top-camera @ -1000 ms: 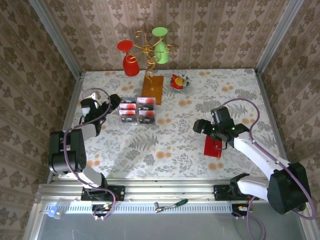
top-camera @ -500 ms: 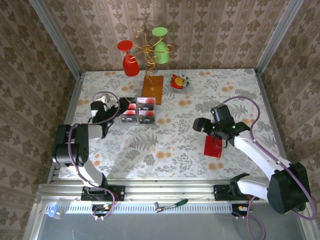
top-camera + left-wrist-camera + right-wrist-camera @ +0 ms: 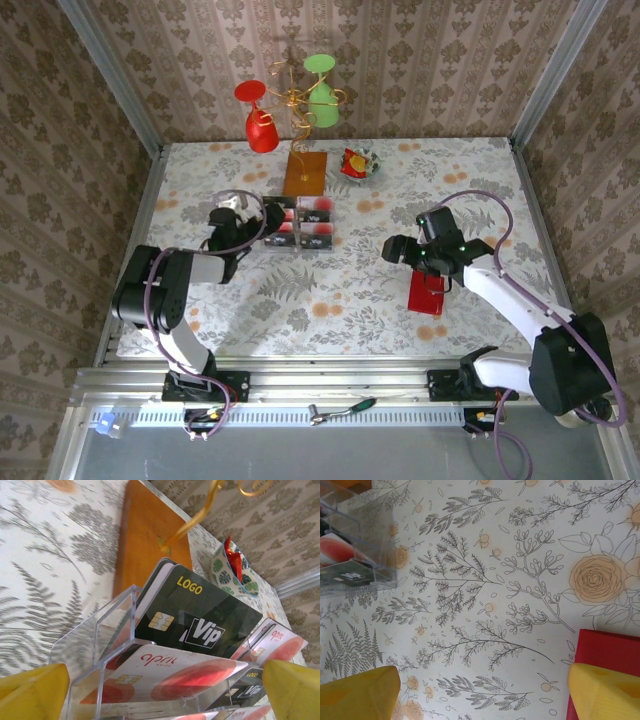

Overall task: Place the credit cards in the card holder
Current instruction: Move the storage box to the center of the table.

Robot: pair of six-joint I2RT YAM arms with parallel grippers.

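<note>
The credit cards [image 3: 300,225] stand in a clear tiered rack [image 3: 95,630] in front of the wooden slab. In the left wrist view they are whitish cards with red rounds [image 3: 170,675] and black cards behind them [image 3: 200,615]. My left gripper [image 3: 260,224] is open, its yellow fingertips [image 3: 30,690] either side of the rack's near end, and it holds nothing. The red card holder [image 3: 427,292] lies flat at the right. My right gripper [image 3: 398,250] hovers open just left of the card holder [image 3: 610,652], over bare cloth.
An orange-brown wooden slab [image 3: 305,175] with a gold wire stand bearing red and green glasses stands behind the rack. A small patterned bowl [image 3: 358,163] with a red wrapper sits to the slab's right. Patterned walls close in the table on three sides.
My left gripper has swung right along the table, and the rack of cards has shifted right with it. The right gripper has barely moved.
</note>
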